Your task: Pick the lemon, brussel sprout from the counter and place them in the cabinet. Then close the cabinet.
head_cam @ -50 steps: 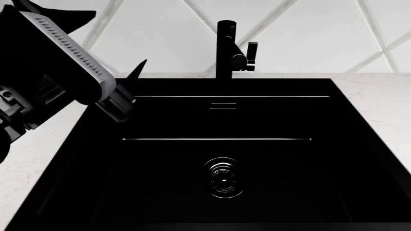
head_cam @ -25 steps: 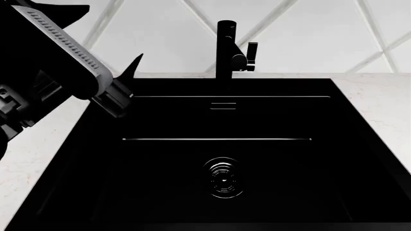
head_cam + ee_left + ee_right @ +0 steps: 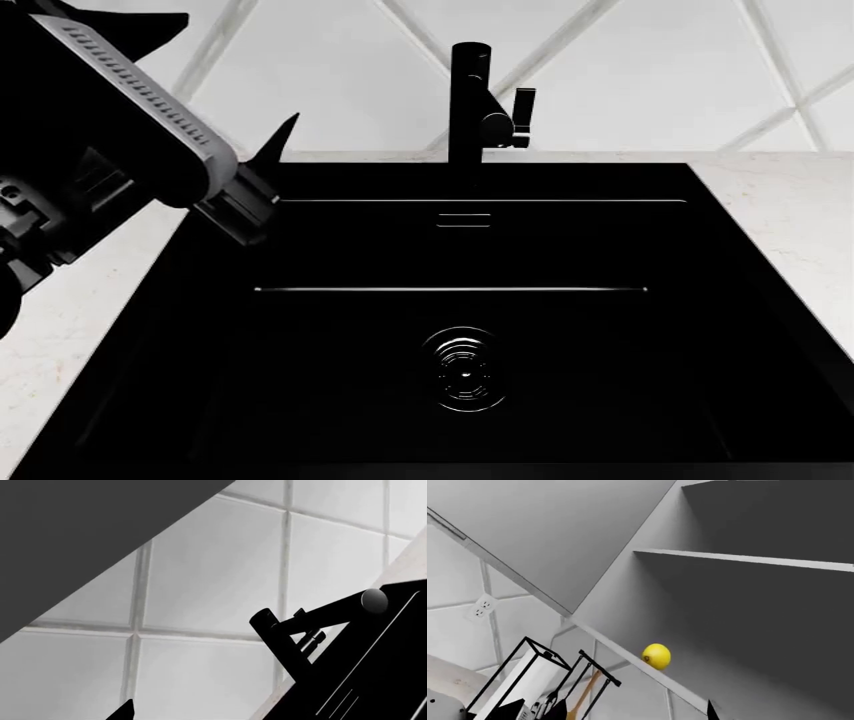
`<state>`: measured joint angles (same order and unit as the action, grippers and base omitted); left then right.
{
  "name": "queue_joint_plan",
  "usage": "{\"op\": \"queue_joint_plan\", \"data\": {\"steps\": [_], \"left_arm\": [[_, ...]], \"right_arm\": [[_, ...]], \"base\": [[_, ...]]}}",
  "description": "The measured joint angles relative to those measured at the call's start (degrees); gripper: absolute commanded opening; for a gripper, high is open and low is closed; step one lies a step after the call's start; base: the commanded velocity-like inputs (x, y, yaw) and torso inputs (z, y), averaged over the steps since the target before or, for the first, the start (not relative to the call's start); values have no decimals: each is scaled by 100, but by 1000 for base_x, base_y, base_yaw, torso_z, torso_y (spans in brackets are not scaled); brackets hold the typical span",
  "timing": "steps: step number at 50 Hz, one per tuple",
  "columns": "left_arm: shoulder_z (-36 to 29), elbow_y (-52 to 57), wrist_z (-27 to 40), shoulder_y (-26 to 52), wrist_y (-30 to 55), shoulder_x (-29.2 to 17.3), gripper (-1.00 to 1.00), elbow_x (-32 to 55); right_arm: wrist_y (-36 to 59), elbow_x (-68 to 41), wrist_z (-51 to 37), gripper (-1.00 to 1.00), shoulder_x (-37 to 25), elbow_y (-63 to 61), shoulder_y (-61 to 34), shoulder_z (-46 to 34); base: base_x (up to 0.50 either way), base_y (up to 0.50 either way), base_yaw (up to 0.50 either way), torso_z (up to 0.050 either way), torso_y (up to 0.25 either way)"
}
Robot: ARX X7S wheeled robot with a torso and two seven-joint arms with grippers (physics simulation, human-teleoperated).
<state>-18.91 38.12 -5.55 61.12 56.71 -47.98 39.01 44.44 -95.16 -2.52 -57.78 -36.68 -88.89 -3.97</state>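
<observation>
The lemon (image 3: pixel 656 656) lies near the front edge of the bottom board of the cabinet (image 3: pixel 760 630), whose dark inside and upper shelf (image 3: pixel 740 557) are exposed. My right gripper (image 3: pixel 614 714) hangs open just short of that board, apart from the lemon, with nothing between its fingertips. It is outside the head view. My left gripper (image 3: pixel 274 150) is held up over the sink's far left corner, facing the tiled wall. One fingertip (image 3: pixel 127 711) shows in its wrist view and the gap beside it is empty. The brussel sprout is out of view. Bare strips of the counter (image 3: pixel 80 300) flank the sink.
The big black sink (image 3: pixel 461 330) fills the head view, with a black faucet (image 3: pixel 470 100) at its back edge. In the right wrist view a wire rack with a paper roll and a wooden utensil (image 3: pixel 540 680) stands by the wall, below a wall socket (image 3: pixel 480 607).
My left arm has risen slightly and shifted a little to the left. Nothing else has moved in the head view.
</observation>
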Motion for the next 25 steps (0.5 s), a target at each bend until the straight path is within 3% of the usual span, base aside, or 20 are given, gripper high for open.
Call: {"op": "queue_joint_plan", "data": {"steps": [13,25], "left_arm": [[99,36,136,-12,18,20,100,30],[388,155,436,31,69,115,100,130]], "right_arm": [[-113,-81,23,100,-284,-293,896,362],[-499,250,-98,100,-234,-667,2419,1441]], "base": [[0,0,0,0,0],[0,0,0,0,0]]}}
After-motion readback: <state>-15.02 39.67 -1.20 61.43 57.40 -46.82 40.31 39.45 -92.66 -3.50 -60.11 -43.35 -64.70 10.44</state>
